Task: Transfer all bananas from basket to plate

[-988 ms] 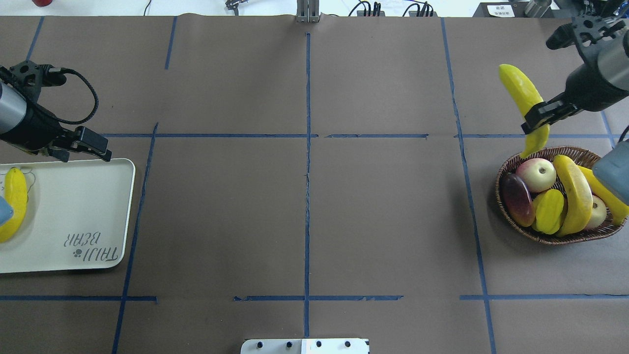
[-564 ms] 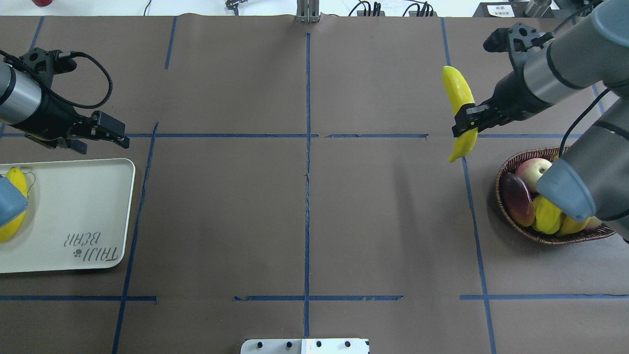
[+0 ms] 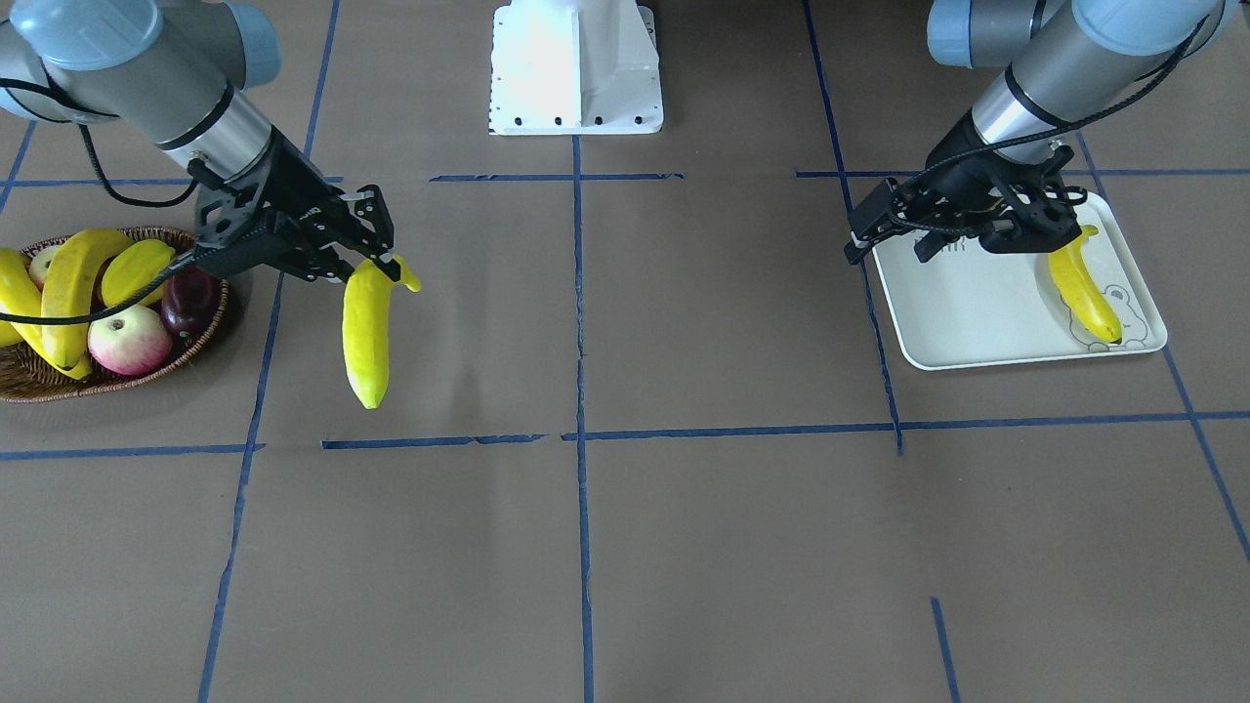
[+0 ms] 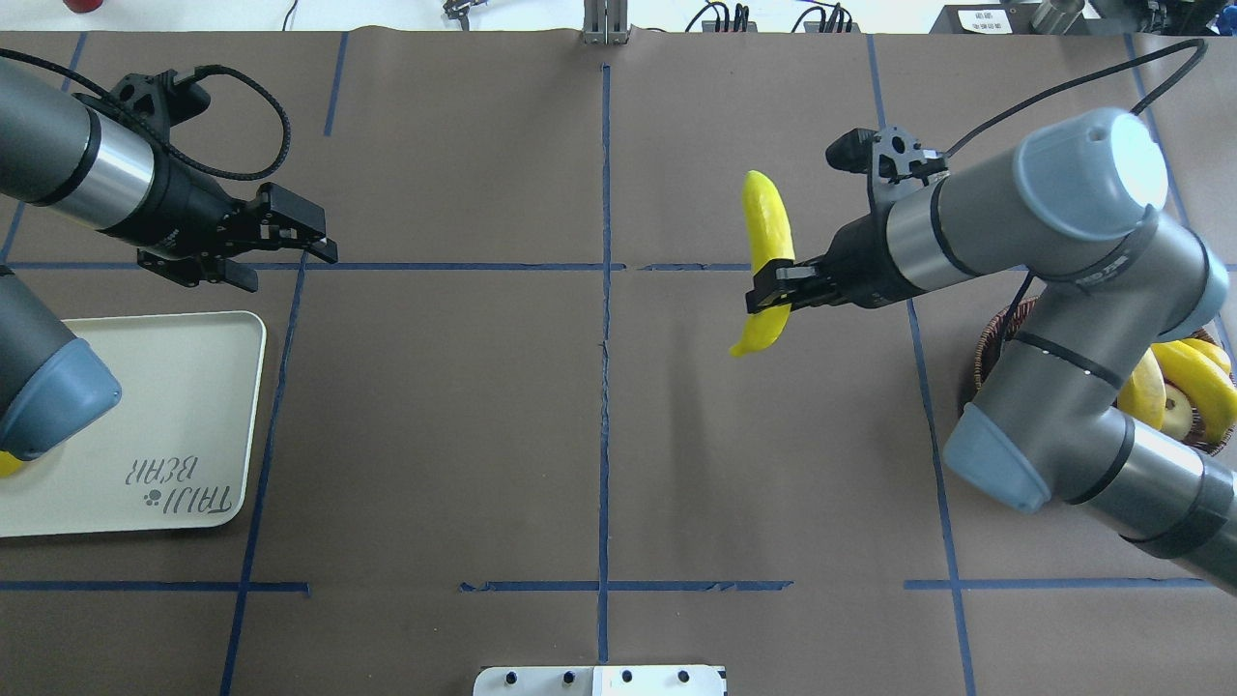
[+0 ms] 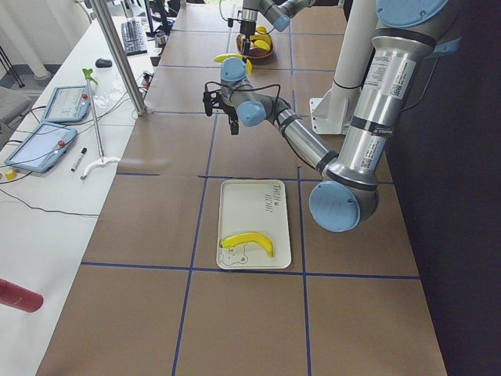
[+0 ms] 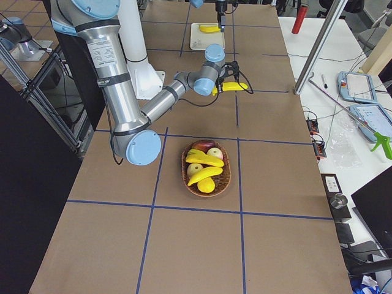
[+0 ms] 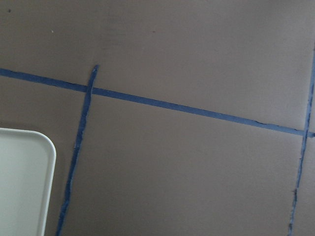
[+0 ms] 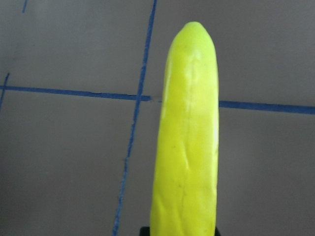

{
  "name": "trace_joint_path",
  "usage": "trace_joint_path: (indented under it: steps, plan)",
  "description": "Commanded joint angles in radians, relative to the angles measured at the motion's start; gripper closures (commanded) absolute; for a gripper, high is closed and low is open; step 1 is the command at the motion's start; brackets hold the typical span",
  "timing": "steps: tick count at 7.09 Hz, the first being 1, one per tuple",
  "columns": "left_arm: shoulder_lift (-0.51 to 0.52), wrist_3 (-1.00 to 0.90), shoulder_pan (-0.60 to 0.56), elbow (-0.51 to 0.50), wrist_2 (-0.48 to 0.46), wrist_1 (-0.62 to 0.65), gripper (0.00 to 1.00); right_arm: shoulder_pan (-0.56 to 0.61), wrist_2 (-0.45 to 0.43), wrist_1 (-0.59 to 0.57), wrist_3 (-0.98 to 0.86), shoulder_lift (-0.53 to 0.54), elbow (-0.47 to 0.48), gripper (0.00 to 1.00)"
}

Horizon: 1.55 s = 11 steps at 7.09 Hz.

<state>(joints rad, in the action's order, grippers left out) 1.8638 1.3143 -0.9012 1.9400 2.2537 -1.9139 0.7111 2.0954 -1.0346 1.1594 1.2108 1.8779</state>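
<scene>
One banana [image 4: 766, 222] hung above the surface [image 4: 483, 435] near its middle. In the overhead view its long axis ran 12 to 6 o'clock, and my right gripper [image 4: 771, 288] was clamped on it toward the 6 o'clock end. The plate [image 4: 164, 387] lay well apart at 9 o'clock, with a second banana [image 3: 1082, 283] on it. The basket [image 3: 98, 389], at 4 o'clock, held two more bananas [image 3: 68, 283]. My left gripper [image 4: 290, 253], jaws apart and empty, hovered by the plate's 1 o'clock corner. Being nearer the plate, it looked to me set for a handover.
</scene>
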Motion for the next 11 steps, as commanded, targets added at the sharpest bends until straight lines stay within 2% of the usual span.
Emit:
trace_joint_path:
  steps: [1,2,4,5,7,10,11]
  plan:
    - [0.008,0.188,0.037,-0.036,-0.005,-0.213,0.00,-0.132,-0.136,0.103,0.127,-0.037,-0.006,0.96]
    - [0.018,0.245,0.039,-0.036,-0.005,-0.264,0.00,-0.183,-0.188,0.155,0.161,-0.037,-0.006,0.96]
    - [0.105,0.321,0.042,-0.061,-0.006,-0.287,0.00,-0.255,-0.212,0.217,0.166,-0.040,-0.009,0.96]
    - [0.133,0.363,0.062,-0.062,-0.032,-0.289,0.00,-0.275,-0.216,0.240,0.166,-0.048,-0.011,0.96]
    - [0.141,0.442,0.143,-0.064,-0.153,-0.380,0.00,-0.315,-0.267,0.246,0.187,-0.074,-0.020,0.96]
    - [0.176,0.441,0.217,-0.104,-0.181,-0.387,0.00,-0.321,-0.271,0.280,0.229,-0.111,-0.031,0.96]
    - [0.187,0.441,0.258,-0.105,-0.244,-0.386,0.00,-0.323,-0.276,0.280,0.229,-0.119,-0.039,0.96]
